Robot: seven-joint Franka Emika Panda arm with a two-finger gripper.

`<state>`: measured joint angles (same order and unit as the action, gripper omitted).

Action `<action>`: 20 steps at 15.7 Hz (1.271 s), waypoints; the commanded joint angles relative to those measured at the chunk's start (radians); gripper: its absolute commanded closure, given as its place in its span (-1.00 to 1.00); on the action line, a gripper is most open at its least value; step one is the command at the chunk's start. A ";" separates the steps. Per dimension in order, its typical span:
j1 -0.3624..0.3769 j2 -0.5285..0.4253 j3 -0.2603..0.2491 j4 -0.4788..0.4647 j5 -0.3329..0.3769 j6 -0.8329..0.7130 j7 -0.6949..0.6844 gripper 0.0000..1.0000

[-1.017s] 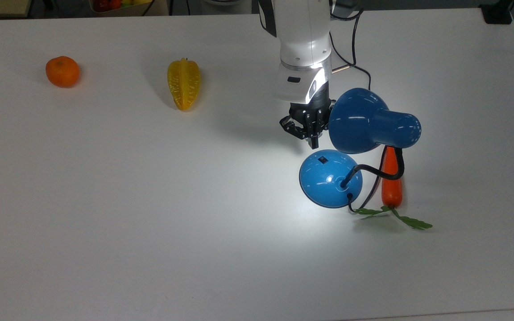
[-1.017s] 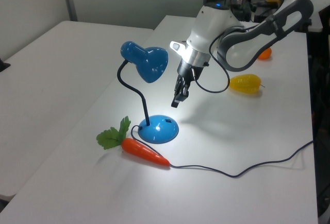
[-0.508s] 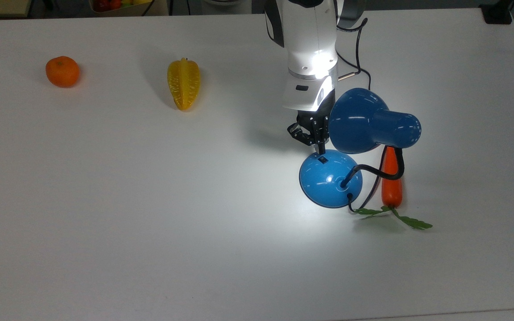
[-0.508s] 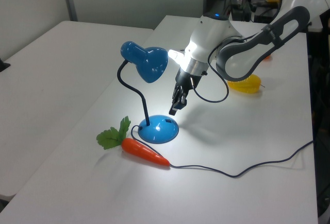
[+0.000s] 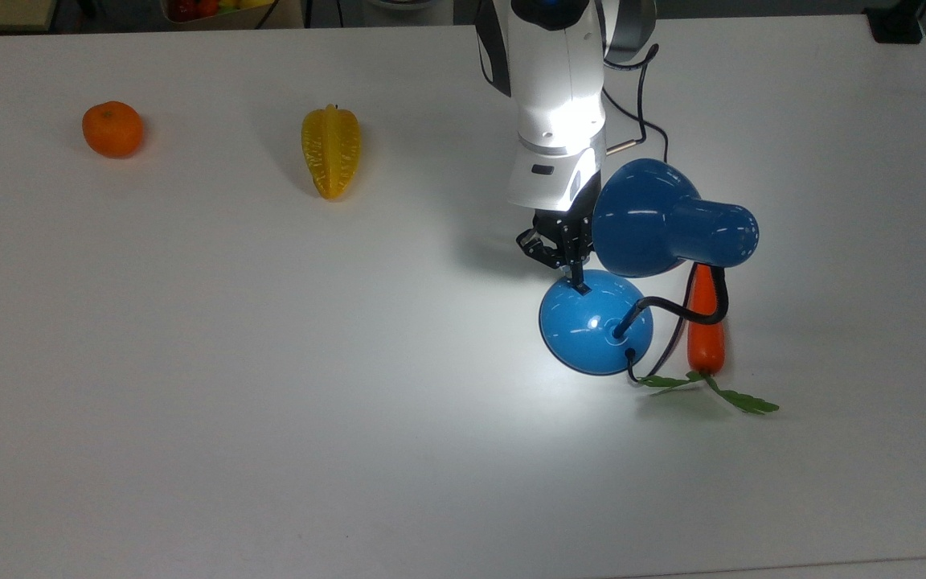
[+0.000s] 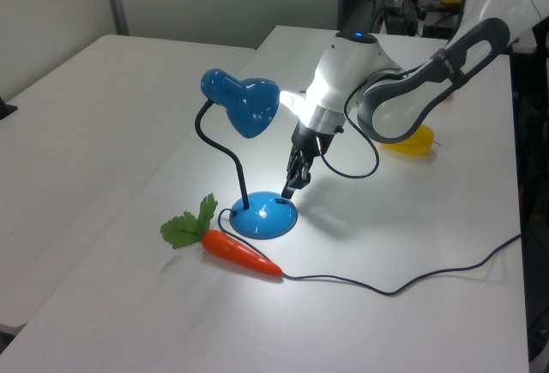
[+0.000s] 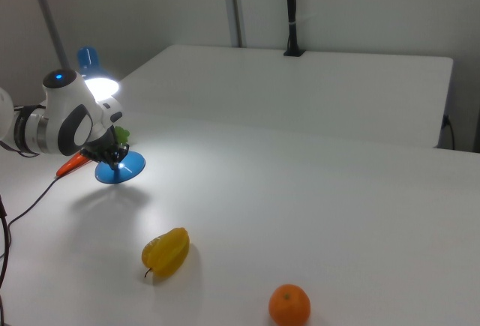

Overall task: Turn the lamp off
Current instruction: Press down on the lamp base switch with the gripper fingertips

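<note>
White table (image 5: 190,402) w/ matte top, bright pool of light at center-right in the top view. 2nd white table (image 6: 77,116) beside it in the left view, narrow gap between. Pale grey wall panels (image 7: 360,4) behind w/ vertical seams; black post (image 7: 291,11) at the far table edge in the right view.

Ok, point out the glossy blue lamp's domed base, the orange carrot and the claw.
Glossy blue lamp's domed base (image 5: 583,334): top view, bare dome.
Orange carrot (image 5: 706,342): top view, lower body.
Claw (image 5: 578,281): top view, fingertips at the base's switch.
</note>
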<state>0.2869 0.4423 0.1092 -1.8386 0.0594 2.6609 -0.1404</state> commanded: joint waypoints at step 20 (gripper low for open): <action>0.011 0.026 0.000 -0.030 -0.019 0.079 -0.013 1.00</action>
<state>0.2918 0.4593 0.1092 -1.8388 0.0520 2.7138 -0.1431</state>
